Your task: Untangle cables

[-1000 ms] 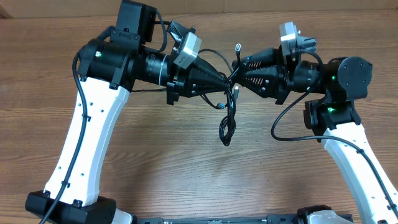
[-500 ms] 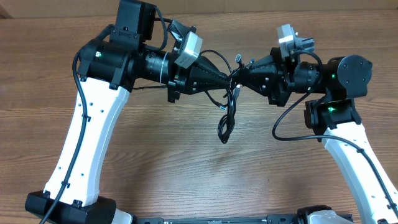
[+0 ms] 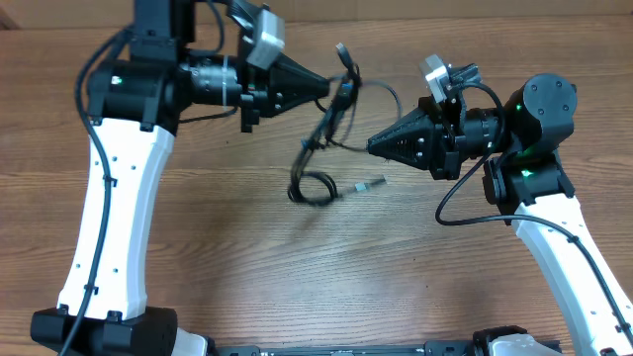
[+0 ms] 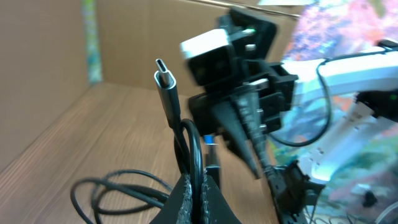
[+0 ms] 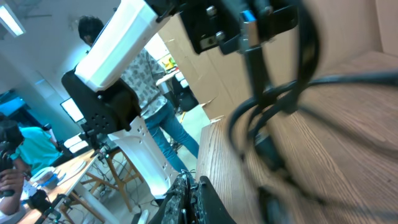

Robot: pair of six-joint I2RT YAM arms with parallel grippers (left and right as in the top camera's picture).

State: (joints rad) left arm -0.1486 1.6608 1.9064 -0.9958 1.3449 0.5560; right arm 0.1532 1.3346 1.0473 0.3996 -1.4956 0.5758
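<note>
Overhead view shows you two pincers and one bunch of thin black cables (image 3: 321, 133). The strands run so close together that you cannot count them apart. The left pincer (image 3: 329, 87) is closed tight on that bunch near its upper end, well above the table (image 3: 227, 267). The left wrist view confirms the grip, with the strands rising straight out from between the pressed fingertips. One dark plug (image 3: 341, 49) stands free just past the grip. From there the bunch slants down to a small coil (image 3: 312, 188) hanging in the air between the two arms, and a pale plug (image 3: 372, 185) lies just beside the coil. That makes two plug ends you can count from above. The left wrist view hints at one more, with a bluish spot, but it is too blurred to be sure. A thin loop (image 3: 388, 92) arcs from the bunch toward the right arm, and its far end is lost behind that arm's dark housing. The right pincer (image 3: 373, 148) is fully closed, with its tip near the middle of the hanging bunch. A faint strand seems to reach it, but you cannot tell whether it is pinched. The right wrist view does not settle it: the fingertips are cut off at the lower edge and the strands in front are smeared out of focus.
</note>
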